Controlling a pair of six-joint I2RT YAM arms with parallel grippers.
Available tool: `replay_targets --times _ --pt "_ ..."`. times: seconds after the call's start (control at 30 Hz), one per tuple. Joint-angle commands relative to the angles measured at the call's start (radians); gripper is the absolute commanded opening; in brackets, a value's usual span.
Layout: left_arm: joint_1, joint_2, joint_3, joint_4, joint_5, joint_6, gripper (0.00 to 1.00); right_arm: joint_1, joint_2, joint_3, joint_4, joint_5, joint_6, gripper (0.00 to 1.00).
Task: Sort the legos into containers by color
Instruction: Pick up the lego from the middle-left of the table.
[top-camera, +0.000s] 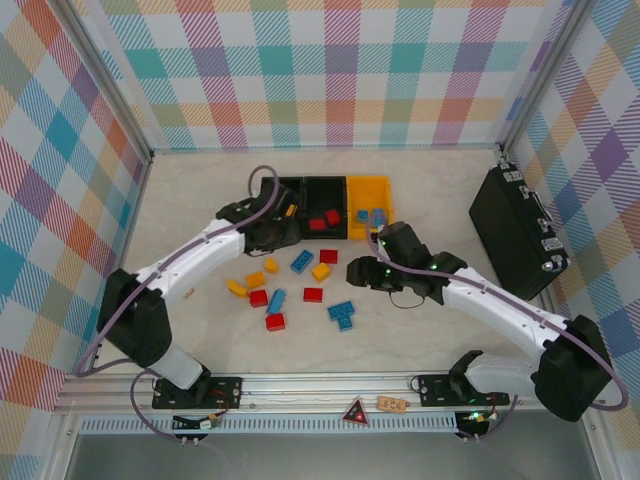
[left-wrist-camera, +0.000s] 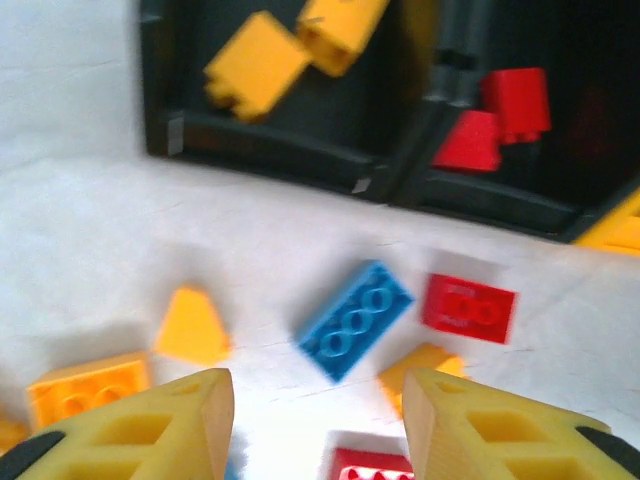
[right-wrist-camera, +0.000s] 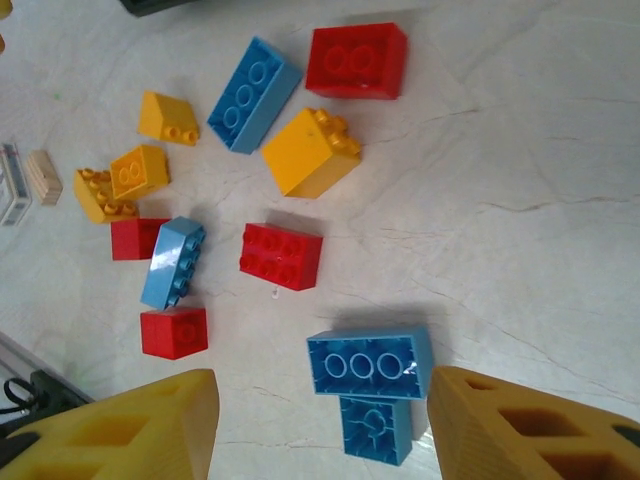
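We see the left gripper (left-wrist-camera: 318, 400) and right gripper (right-wrist-camera: 322, 385), fingers (left-wrist-camera: 170, 420) apart and empty, poised over loose bricks (top-camera: 301, 262) just nearside of the containers (top-camera: 368, 181), likely readying picks; some bricks already lie inside.

Bkgd: plaid panel walls (top-camera: 340, 70) in pastel checks across top, left & right of frame. Surface (top-camera: 430, 190) pale cream w/ faint marble veins, evenly lit, soft shadows. Alu frame post (top-camera: 105, 78) upper left; alu rail (top-camera: 330, 385) along bottom. Black hard case (top-camera: 515, 235) at right.
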Motion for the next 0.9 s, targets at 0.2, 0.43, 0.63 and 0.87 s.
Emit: replay_targets --times 0.2,0.43,0.63,0.87 --pt "0.111 -0.208 -0.227 -0.017 -0.059 -0.076 0.61 0.092 0.127 0.117 0.087 -0.049 -0.064 0.65" --pt "0.198 -0.267 -0.37 -0.011 -0.05 -0.147 0.68 0.127 0.207 0.17 0.091 -0.057 -0.066 0.67" --pt "0.213 -0.238 -0.458 0.049 -0.05 -0.207 0.68 0.129 0.209 0.17 0.089 -0.05 -0.062 0.67" --pt "0.218 -0.171 -0.492 0.108 -0.068 -0.225 0.58 0.129 0.194 0.147 0.086 -0.034 -0.052 0.67"
